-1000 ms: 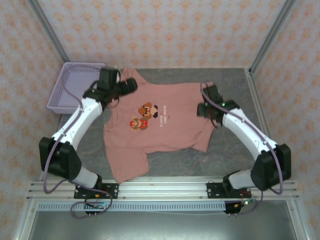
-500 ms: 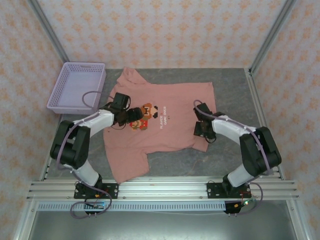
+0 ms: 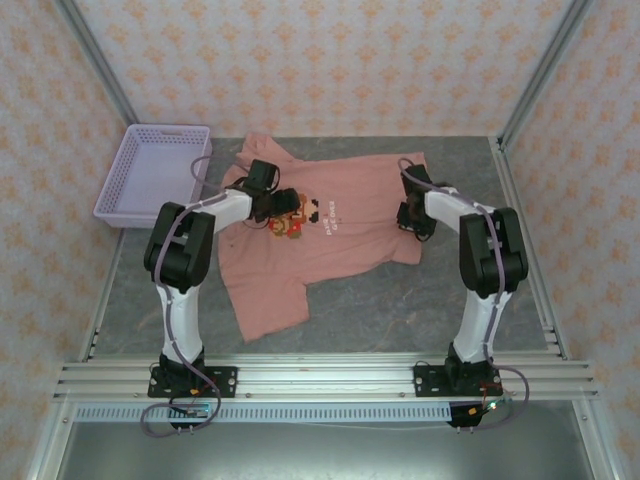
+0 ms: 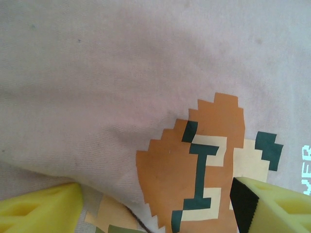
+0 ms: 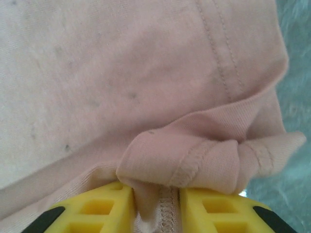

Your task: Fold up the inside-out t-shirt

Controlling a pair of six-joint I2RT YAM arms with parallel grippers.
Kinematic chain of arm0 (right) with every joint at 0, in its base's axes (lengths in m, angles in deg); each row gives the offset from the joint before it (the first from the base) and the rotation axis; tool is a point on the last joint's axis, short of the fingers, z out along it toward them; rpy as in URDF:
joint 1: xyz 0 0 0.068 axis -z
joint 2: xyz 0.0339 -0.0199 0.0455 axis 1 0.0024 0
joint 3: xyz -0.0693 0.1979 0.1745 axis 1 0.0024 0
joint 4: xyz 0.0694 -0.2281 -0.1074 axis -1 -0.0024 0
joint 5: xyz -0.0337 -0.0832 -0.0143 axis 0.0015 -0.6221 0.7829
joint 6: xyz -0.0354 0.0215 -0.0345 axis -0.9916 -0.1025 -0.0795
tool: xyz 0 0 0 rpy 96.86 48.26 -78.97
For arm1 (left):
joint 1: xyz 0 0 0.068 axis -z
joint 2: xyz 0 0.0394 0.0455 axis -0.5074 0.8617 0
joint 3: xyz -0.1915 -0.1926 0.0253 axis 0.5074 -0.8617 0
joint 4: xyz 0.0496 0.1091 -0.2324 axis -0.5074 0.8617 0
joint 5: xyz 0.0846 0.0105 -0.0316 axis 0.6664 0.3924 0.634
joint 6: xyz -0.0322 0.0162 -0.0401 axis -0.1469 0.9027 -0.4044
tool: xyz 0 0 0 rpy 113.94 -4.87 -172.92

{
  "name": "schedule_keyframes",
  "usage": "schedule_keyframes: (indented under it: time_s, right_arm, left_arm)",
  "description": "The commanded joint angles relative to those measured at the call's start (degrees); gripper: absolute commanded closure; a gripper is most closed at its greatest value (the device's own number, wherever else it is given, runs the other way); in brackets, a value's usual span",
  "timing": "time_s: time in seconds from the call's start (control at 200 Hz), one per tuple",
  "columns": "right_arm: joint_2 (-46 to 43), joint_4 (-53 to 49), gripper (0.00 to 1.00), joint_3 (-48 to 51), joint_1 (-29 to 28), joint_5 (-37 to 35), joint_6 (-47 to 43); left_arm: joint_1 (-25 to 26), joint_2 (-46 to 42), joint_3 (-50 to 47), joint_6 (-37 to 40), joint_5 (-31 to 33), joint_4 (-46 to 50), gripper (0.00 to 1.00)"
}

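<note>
The inside-out t-shirt (image 3: pixel 340 235) lies spread on the grey table, salmon pink, with its blocky orange, brown and white print (image 3: pixel 300 215) facing up. My left gripper (image 3: pixel 283 203) hovers low over that print. Its yellow fingers (image 4: pixel 41 208) stand wide apart and open in the left wrist view, with the print (image 4: pixel 194 165) and a cloth ridge between them. My right gripper (image 3: pixel 410 218) is at the shirt's right edge. In the right wrist view the right gripper (image 5: pixel 155 206) is shut on a bunched, stitched hem (image 5: pixel 194 160) of the t-shirt.
A lavender mesh basket (image 3: pixel 150 172) stands at the back left of the table. Bare grey tabletop (image 3: pixel 400 310) lies in front of the shirt. Metal frame posts (image 3: pixel 535 75) and patterned walls close in the sides and back.
Both grippers moved toward the far side of the table. The right jaws narrowed onto the hem, and the shirt's right lower edge came along with them. The left jaws kept their width.
</note>
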Motion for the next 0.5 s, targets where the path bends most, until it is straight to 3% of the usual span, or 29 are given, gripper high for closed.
schedule_keyframes:
  time_s: [0.0,0.185,0.34,0.495]
  right_arm:
    - [-3.71,-4.56,0.63,-0.31,-0.26,-2.49,-2.81]
    - [-18.94,-5.91,0.49,12.34,-6.13,-4.89,-0.51]
    - [-25.24,-5.51,0.53,20.80,-11.09,-5.13,5.08]
    - [-23.46,-0.38,0.60,22.80,-11.27,-2.38,6.73]
  left_arm:
    - [0.27,0.48,1.74,2.04,2.29,4.88,0.19]
    - [1.21,-10.77,-4.57,0.94,0.95,2.31,0.18]
    - [3.72,-20.61,-12.54,-0.05,0.90,1.69,0.17]
    - [7.16,-24.09,-19.11,-0.56,-1.50,0.98,0.17]
